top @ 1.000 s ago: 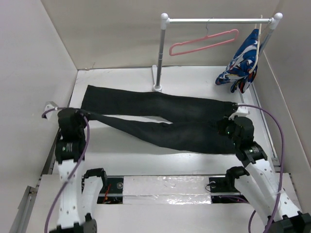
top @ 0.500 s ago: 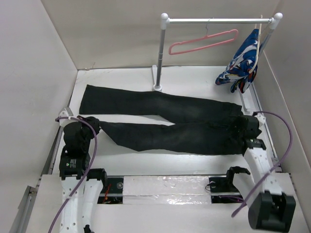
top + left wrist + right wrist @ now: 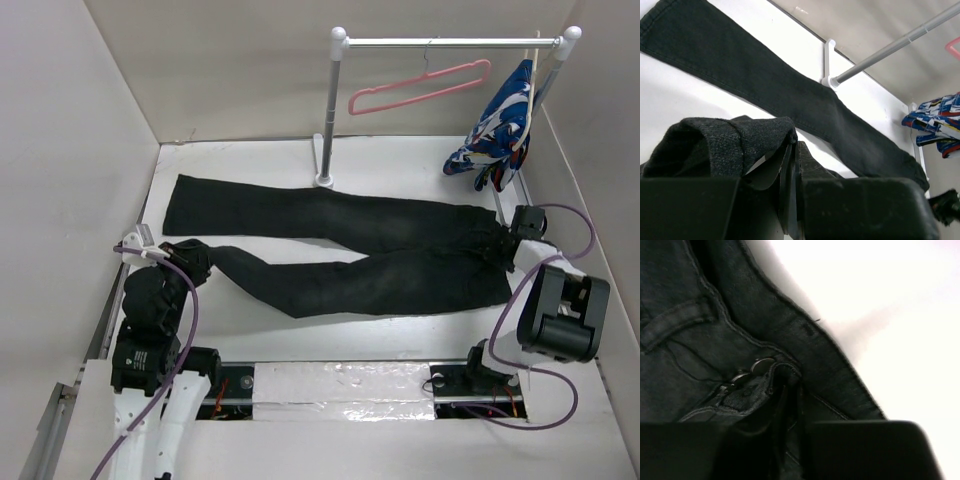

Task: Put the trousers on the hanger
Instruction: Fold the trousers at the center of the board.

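Observation:
The black trousers (image 3: 340,250) lie spread across the table, legs to the left and waist to the right. My left gripper (image 3: 187,256) is shut on the hem of the near leg, which bunches over the fingers in the left wrist view (image 3: 725,142). My right gripper (image 3: 512,243) is shut on the waistband beside the metal buttons (image 3: 759,365). The jaws of the left gripper (image 3: 792,150) and of the right gripper (image 3: 787,387) both stand closed on fabric. The pink hanger (image 3: 420,88) hangs from the rail, apart from the trousers.
The white-and-silver rail stand (image 3: 327,110) rises at the back, its foot touching the far leg. A blue-white-red patterned garment (image 3: 500,130) hangs at the rail's right end. White walls close in left, right and back.
The right arm swung out to the right, drawing the waist that way. The left gripper shifted slightly right and nearer with the hem. The near leg now lies more bent.

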`<action>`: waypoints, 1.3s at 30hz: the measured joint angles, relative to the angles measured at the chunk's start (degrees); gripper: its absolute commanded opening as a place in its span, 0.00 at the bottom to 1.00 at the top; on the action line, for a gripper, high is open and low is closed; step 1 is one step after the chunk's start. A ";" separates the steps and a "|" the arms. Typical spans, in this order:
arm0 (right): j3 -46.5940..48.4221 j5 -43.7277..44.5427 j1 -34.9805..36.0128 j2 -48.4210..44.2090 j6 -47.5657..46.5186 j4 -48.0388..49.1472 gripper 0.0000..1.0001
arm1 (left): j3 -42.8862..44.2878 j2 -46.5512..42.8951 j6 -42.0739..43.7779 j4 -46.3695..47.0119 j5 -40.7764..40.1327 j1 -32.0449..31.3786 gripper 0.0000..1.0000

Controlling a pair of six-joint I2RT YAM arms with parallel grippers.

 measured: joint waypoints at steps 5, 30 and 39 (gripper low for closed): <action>8.33 -5.29 1.05 8.52 -4.11 0.81 0.09 | 0.00 -0.22 0.42 -1.40 0.31 -1.01 0.00; -15.28 -3.82 -7.08 -18.86 6.62 0.87 0.49 | 0.00 -3.37 0.79 -1.97 -0.87 -6.67 0.00; -13.09 -3.93 -7.19 -20.55 7.43 0.22 0.00 | 0.90 -3.98 0.81 -3.69 -2.99 -6.67 0.00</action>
